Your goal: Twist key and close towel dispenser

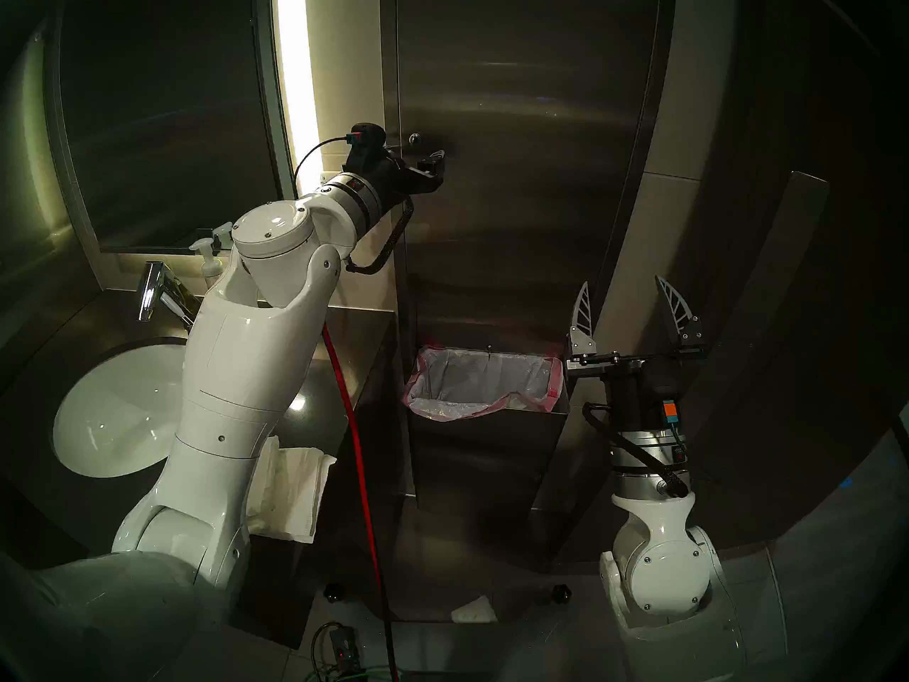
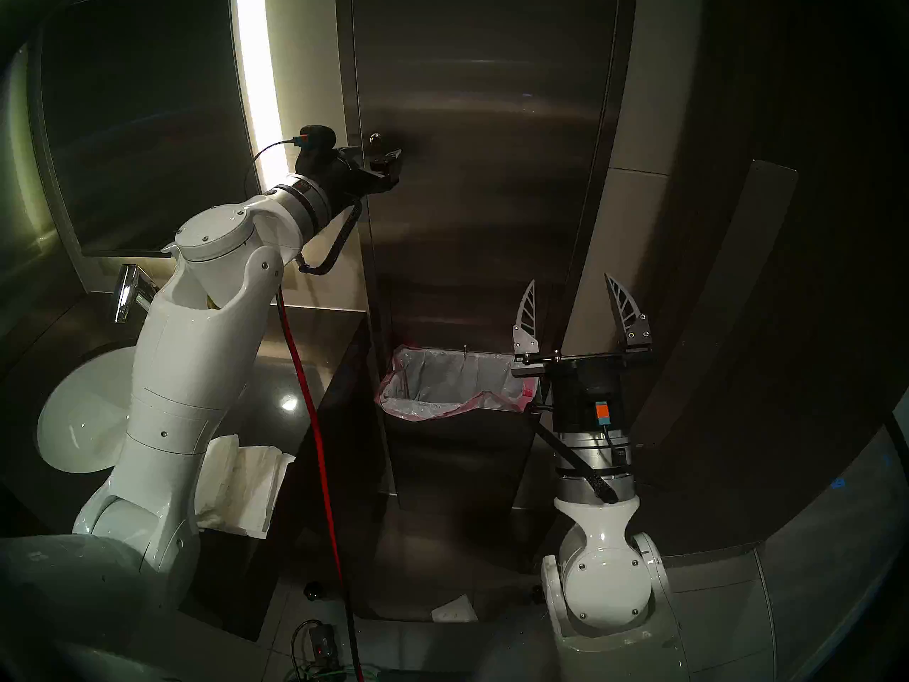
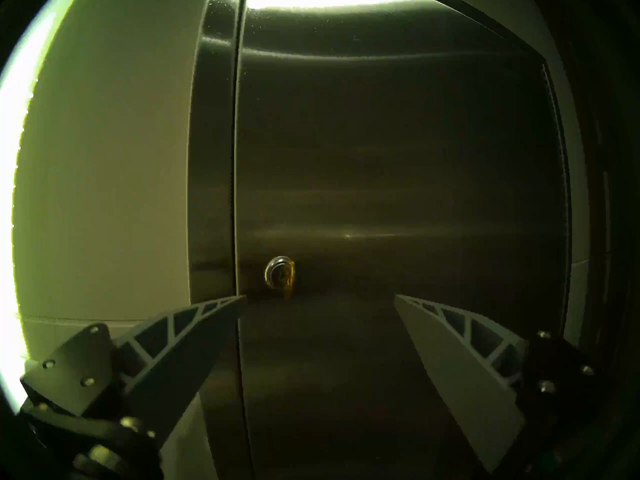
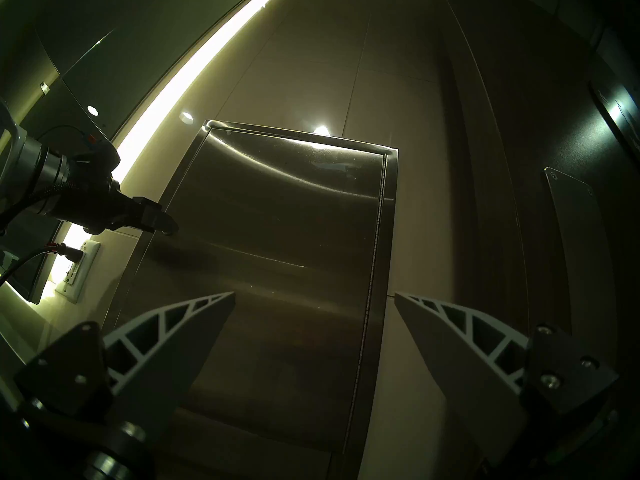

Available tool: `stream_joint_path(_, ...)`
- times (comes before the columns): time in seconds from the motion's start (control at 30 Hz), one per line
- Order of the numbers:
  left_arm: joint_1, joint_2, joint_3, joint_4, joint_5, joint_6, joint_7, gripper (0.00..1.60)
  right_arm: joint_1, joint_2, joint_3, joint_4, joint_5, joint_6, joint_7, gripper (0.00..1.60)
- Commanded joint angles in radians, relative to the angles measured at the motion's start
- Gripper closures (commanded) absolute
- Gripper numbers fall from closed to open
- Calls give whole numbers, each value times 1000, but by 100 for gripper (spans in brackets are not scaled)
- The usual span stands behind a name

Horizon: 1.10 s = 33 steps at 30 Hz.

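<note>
Standing shut, the tall brushed stainless-steel towel dispenser (image 1: 521,174) carries a small brass-gold key (image 3: 288,278) in its round silver lock. The left claw (image 3: 320,297) gapes wide just below it, empty; the right claw (image 1: 634,304) is wide too.

Brass-gold key (image 3: 288,278), brushed-steel towel dispenser (image 3: 398,178) (pink-lined bin (image 1: 484,385))

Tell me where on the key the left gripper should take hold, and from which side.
Grip the key by its flat brass head, the only part standing out of the round lock on the dispenser door. Come straight at the door, one finger on each flat face. The open left gripper sits just below it, so it probably needs raising first.
</note>
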Motion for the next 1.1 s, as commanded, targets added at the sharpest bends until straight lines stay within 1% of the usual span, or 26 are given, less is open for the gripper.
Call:
stream_joint_path(0.0,-49,-3,3,-6,12,-18,-4,13,4,-1,2,-16,2,1,-1,0)
stream_joint_path(0.1,-50,-2,5,-5,17,-17,-8,6,4,0,2,-16,2,1,-2,0)
stream_joint_path(0.13,-49,-2,6,-4,18,-17,-10,12,4,0,2,-16,2,2,-2,0)
stream_joint_path(0.23,-47,-2,6,-2,22,-18,-15,13,4,1,1,-16,2,2,-3,0)
stream_joint_path(0.3,-47,-3,5,-2,23,-17,-18,17,4,2,1,-16,2,2,-4,0)
stream_joint_path(0.33,-47,-4,5,-2,23,-16,-19,21,4,2,1,-16,2,2,-4,0)
stream_joint_path(0.37,-47,-5,5,-2,24,-15,-21,32,4,2,1,-16,2,3,-4,0)
stream_joint_path(0.4,-45,-5,6,-2,24,-14,-24,51,4,3,1,-16,2,3,-5,0)
stream_joint_path(0.43,-43,-6,8,-3,24,-13,-27,55,4,3,1,-16,2,3,-5,0)
stream_joint_path(0.5,-40,-6,10,-4,26,-13,-31,45,4,3,0,-16,2,3,-5,0)
stream_joint_path(0.53,-40,-6,10,-4,26,-13,-31,45,4,3,0,-16,2,3,-5,0)
stream_joint_path(0.57,-36,-4,12,-1,28,-16,-37,41,4,4,0,-16,2,3,-6,0)
stream_joint_path(0.63,-35,-4,11,2,30,-18,-40,46,4,5,0,-16,2,4,-7,0)
stream_joint_path(0.67,-36,-4,10,4,31,-18,-42,44,4,5,0,-16,2,4,-7,0)
stream_joint_path(0.73,-38,0,8,7,33,-18,-47,36,4,6,-1,-16,2,4,-8,0)
stream_joint_path(0.77,-40,2,8,9,34,-19,-49,28,4,6,-1,-16,2,4,-8,0)
stream_joint_path(0.87,-41,6,6,15,38,-22,-55,25,4,6,-1,-16,2,4,-8,0)
stream_joint_path(0.9,-41,7,5,18,39,-22,-58,26,4,7,-1,-16,2,4,-9,0)
stream_joint_path(0.97,-45,14,3,30,41,-24,-69,34,4,7,-1,-16,2,4,-9,0)
stream_joint_path(1.07,-53,20,-5,47,41,-26,-80,31,4,8,-2,-16,2,4,-10,0)
